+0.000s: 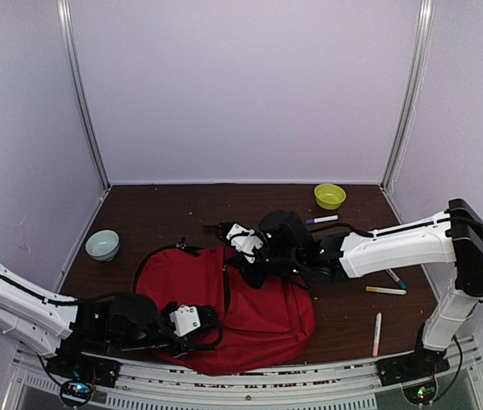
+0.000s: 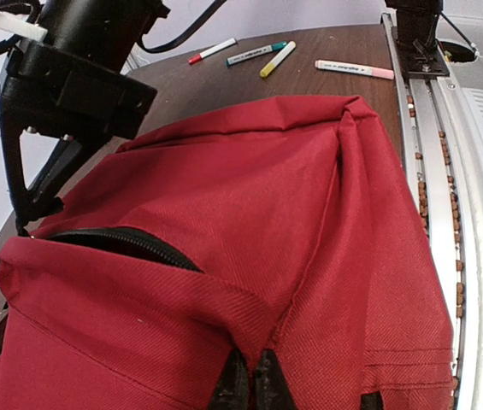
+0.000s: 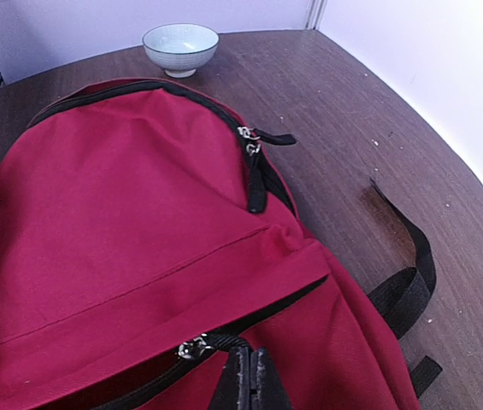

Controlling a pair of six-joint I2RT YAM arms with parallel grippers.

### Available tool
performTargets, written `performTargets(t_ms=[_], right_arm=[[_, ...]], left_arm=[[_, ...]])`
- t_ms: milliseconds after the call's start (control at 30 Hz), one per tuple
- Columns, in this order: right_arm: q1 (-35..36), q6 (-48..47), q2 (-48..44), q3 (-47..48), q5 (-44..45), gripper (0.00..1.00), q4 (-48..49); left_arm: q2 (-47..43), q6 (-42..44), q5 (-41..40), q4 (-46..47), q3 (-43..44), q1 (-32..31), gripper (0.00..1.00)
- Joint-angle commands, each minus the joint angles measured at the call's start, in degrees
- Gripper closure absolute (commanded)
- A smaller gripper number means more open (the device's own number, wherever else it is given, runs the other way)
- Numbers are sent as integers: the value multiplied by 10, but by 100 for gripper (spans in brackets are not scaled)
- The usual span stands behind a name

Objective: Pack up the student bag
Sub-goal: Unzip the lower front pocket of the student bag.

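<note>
**Red student bag (image 1: 258,312) flat on the table (image 1: 164,209)**

The backpack is woven red cloth with black zips and flat webbing straps. It lies near the front edge of the dark wood-grain surface. The left fingers (image 2: 231,386) are pressed together on a pinched ridge of its cloth. The right fingers (image 3: 239,384) are closed tight at the front pocket's zip; whether they grip the pull I cannot tell. A round pale glazed bowl (image 1: 103,244) sits beside the bag's top.

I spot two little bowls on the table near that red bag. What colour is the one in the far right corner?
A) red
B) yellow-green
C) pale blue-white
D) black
B: the yellow-green bowl sits by the far right corner, while the pale bowl sits near the left edge, beyond the student bag.
</note>
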Motion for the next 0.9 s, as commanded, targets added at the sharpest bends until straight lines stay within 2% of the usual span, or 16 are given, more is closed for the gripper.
performTargets(t_ms=[0,533,633,700,767,867], right_arm=[[-25,14,13,37,21,100,-1],[-42,33,29,60,-1,100,-3],[-42,40,19,49,-2,100,-4],[-42,42,11,44,-2,100,-11],[-42,48,1,38,-1,94,-17],[-42,59,-20,29,-3,81,-28]], left_arm=[[-19,-14,9,10,-7,0,100],[-44,-42,5,-1,-12,0,99],[-49,-51,3,-6,-10,0,87],[-54,-57,-2,-12,-10,0,69],[-62,-61,-8,-19,-8,0,56],[-76,-60,-13,-31,-5,0,47]])
